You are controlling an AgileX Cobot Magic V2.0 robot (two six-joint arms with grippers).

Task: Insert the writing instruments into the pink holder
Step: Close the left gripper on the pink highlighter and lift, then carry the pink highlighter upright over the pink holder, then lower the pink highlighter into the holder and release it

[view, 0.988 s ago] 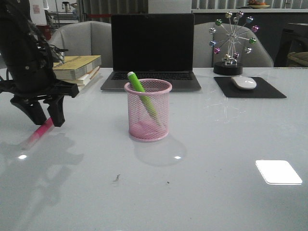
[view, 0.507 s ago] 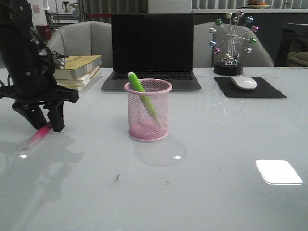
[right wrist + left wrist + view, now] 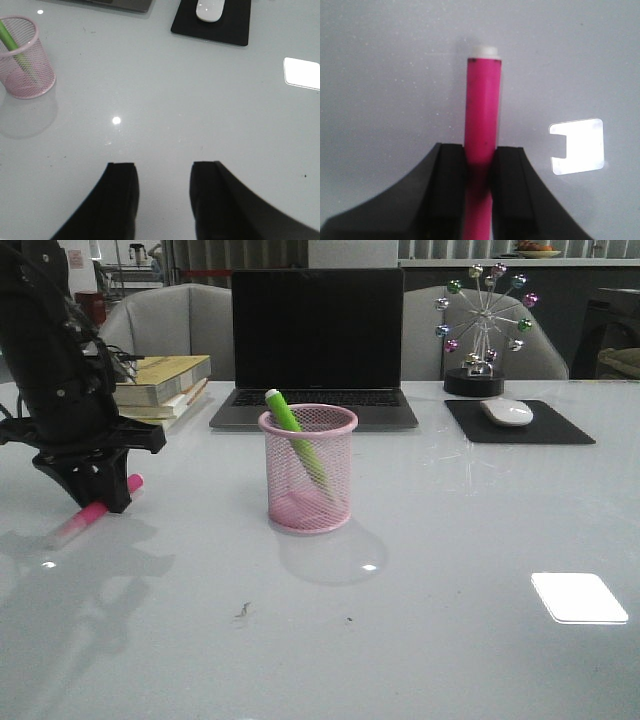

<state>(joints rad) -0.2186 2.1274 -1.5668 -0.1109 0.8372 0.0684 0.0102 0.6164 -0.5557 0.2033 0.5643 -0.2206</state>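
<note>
While smooth black fingers [image 3: 445, 192] pinch the cylindrical pink marker [image 3: 482, 117], mesh cup [image 3: 308, 468] stands.

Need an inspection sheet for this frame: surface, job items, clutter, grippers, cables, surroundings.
Surface: glossy white table, bright light reflections, a few small dark specks near the front.
Job's things: green marker leans inside the pink mesh holder; pink marker lies on the table, not yet in the holder.
Clutter: laptop, stacked books, mouse on a black pad, ferris-wheel ornament.
Grippers: left gripper down at the table, jaws closed on the pink marker; right gripper open, empty, above bare table.
Cables: wiring bundle on the left arm.
Surroundings: grey chairs behind the table.
</note>
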